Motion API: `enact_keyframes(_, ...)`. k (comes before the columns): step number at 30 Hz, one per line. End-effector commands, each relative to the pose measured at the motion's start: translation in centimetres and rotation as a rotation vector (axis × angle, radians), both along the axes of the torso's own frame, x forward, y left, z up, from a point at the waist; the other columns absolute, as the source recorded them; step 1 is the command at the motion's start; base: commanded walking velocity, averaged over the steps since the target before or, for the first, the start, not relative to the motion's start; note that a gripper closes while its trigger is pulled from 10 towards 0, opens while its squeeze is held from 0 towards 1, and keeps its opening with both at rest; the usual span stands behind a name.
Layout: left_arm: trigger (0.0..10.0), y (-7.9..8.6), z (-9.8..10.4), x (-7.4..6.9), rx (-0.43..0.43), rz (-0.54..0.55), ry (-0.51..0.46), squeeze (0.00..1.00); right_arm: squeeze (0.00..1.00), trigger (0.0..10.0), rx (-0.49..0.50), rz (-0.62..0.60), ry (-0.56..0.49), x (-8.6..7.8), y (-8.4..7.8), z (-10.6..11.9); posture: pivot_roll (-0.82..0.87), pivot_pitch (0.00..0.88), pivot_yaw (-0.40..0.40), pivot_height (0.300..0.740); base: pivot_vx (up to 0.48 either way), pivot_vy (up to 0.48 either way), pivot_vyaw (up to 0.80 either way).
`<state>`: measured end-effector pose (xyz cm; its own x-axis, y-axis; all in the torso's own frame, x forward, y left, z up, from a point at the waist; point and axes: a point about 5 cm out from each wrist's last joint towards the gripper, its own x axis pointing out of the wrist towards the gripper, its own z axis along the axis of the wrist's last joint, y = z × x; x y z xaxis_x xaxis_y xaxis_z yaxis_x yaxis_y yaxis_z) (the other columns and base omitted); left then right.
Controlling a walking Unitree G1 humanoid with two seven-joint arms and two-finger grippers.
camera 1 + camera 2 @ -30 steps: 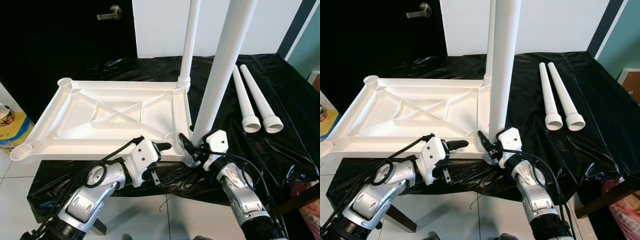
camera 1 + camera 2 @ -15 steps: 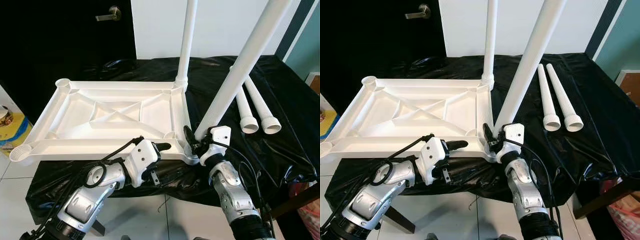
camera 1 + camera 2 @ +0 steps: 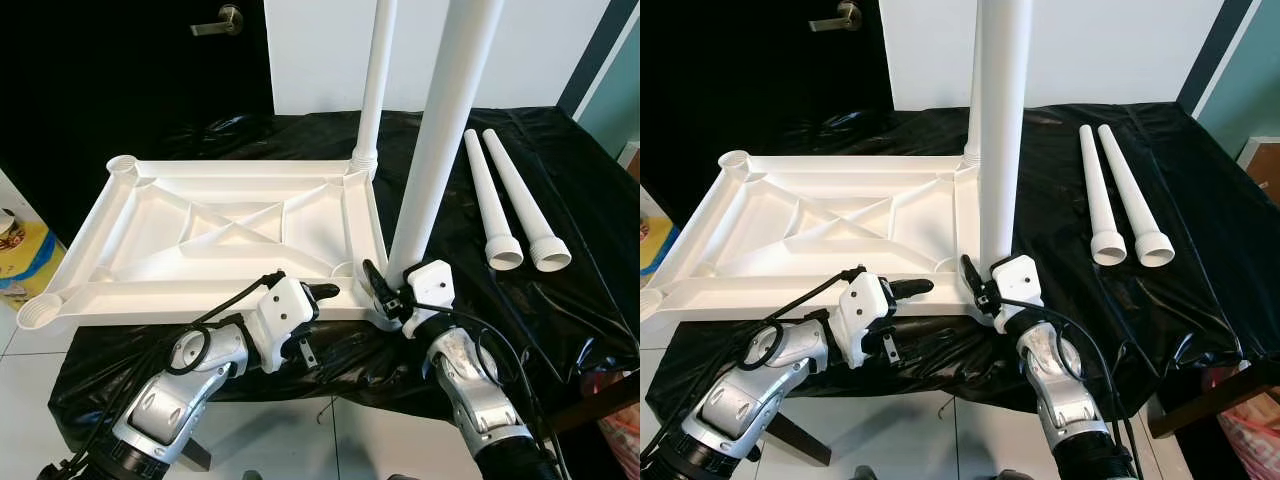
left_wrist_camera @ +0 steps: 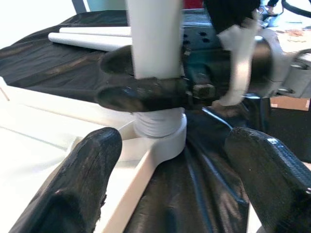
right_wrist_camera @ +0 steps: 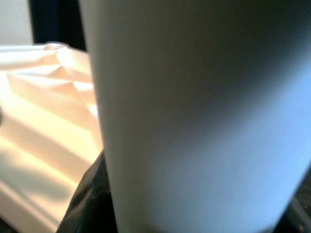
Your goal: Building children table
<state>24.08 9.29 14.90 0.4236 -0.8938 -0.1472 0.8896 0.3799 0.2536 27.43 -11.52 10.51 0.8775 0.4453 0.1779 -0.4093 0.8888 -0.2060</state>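
The white tabletop (image 3: 200,165) lies upside down on a black-draped table. One white leg (image 3: 374,90) stands in its far right corner socket. A second, thicker-looking leg (image 3: 440,130) stands upright at the near right corner, with my right gripper (image 3: 385,296) shut on its base. In the left wrist view that leg's threaded end (image 4: 160,127) sits in the corner socket. My left gripper (image 3: 320,322) is open at the tabletop's near edge, just left of that corner, its fingers (image 4: 87,184) wide apart. Two loose legs (image 3: 490,200) (image 3: 525,195) lie on the cloth to the right.
The black cloth (image 3: 580,260) hangs over the table's front and right edges. A dark door with a handle (image 3: 225,20) is behind on the left. A yellow container (image 3: 20,260) stands on the tiled floor at the left, a red bag (image 3: 620,405) at the lower right.
The held leg leaned far to the right half a second ago and now stands upright at the near right corner. My left gripper has stayed in place.
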Motion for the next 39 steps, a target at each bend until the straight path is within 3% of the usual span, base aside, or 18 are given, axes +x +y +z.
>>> enact_keyframes(1,10.0,0.2,0.0,-0.1,0.027,-0.032,0.009,0.00,0.00,10.0,-0.049,-0.006,0.131,-0.7,-0.7,-2.8,-0.01,0.039,-0.002,0.740,0.000,0.000,0.00)
enact_keyframes(10,10.0,0.2,0.0,-0.1,0.028,-0.033,0.007,0.00,0.00,10.0,0.002,-0.020,0.186,-0.6,-0.8,-3.4,0.00,0.043,-0.002,0.740,0.000,0.000,0.00)
enact_keyframes(15,10.0,0.2,0.0,-0.1,0.028,-0.030,0.009,0.00,0.00,10.0,0.071,-0.120,0.280,0.2,-1.4,-3.9,0.00,0.044,-0.004,0.740,0.000,0.000,0.00)
enact_keyframes(26,10.0,0.2,0.1,-0.2,0.025,-0.029,0.010,0.00,0.00,10.0,0.134,-0.179,0.347,0.6,-1.3,-4.2,0.00,0.046,-0.008,0.740,0.000,0.000,0.00)
enact_keyframes(31,10.0,0.2,0.0,-0.3,0.024,-0.027,0.012,0.00,0.00,10.0,0.201,-0.291,0.456,0.8,-1.8,-5.1,0.00,0.050,-0.010,0.740,0.000,0.000,0.00)
enact_keyframes(39,10.0,0.2,0.0,-0.3,0.023,-0.025,0.012,0.00,0.00,10.0,0.115,-0.239,0.375,0.7,-1.2,-4.3,0.00,0.052,-0.011,0.740,0.000,0.000,0.00)
